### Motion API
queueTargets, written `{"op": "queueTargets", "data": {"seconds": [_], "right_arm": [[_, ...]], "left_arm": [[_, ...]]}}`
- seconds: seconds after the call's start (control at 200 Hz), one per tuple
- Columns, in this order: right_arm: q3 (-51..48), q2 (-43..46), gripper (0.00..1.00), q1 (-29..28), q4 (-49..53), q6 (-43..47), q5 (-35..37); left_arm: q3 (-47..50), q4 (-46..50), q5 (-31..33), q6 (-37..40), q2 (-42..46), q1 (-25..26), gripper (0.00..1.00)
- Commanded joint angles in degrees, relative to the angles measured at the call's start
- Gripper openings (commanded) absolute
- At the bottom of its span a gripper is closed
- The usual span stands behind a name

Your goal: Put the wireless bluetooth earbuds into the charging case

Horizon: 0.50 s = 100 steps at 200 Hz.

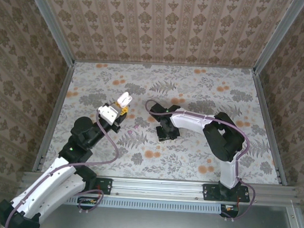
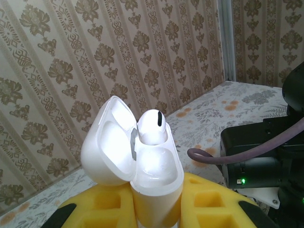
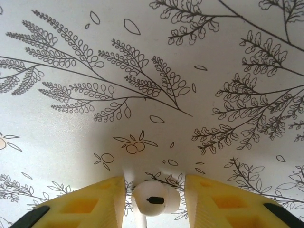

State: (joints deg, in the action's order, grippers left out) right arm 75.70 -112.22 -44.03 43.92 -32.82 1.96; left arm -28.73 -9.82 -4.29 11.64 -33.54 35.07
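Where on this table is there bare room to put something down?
On the table, free: the far strip along the back wall, and the near middle between both arms. Crowded: the centre, where the left claw holds the charging case near the right claw.

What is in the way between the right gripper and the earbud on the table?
Nothing visible. The earbud lies on the table right between the right gripper's yellow fingers, with a thin gap on each side.
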Motion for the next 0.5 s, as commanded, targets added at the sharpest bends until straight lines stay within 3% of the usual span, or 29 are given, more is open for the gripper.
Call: {"op": "queueTargets", "data": {"seconds": [0.0, 0.105, 0.235, 0.495], "right_arm": [[-0.9, 0.8, 0.39, -0.2, 1.4, -3.2, 0.7], [-2.1, 1.0, 0.38, -0.4, -0.6, -8.8, -2.6], [-3.2, 1.4, 0.39, -1.3, -1.1, -13.6, -0.5], [-2.1, 1.2, 0.35, -2.1, 1.0, -12.5, 1.4]], "left_arm": [[-0.3, -2.5, -0.9, -0.4, 0.0, -0.5, 0.05], [-0.4, -2.5, -1.0, -0.1, -0.4, -0.5, 0.05], [-0.3, -2.5, -1.1, -0.3, -0.4, -0.5, 0.05], [-0.2, -3.1, -1.0, -0.1, -0.6, -0.5, 0.05]]}}
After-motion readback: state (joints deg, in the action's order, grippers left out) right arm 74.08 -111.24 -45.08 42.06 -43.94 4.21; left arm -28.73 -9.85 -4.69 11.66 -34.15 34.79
